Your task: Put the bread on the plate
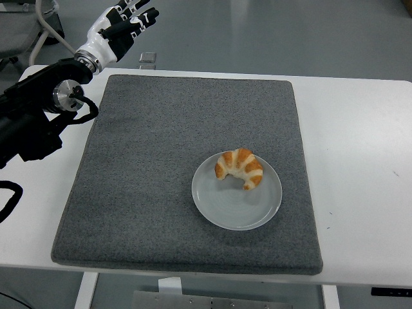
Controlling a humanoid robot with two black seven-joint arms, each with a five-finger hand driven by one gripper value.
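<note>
Fingers [132,16] spread beyond table's [360,129] far-left edge, croissant [240,168] on plate [222,206]

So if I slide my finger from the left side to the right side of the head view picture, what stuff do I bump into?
Robot's left hand → grey mat → white plate → croissant on the plate → bare white table.

Lab: white table [360,129], grey mat [148,161], bare floor [290,32].
</note>
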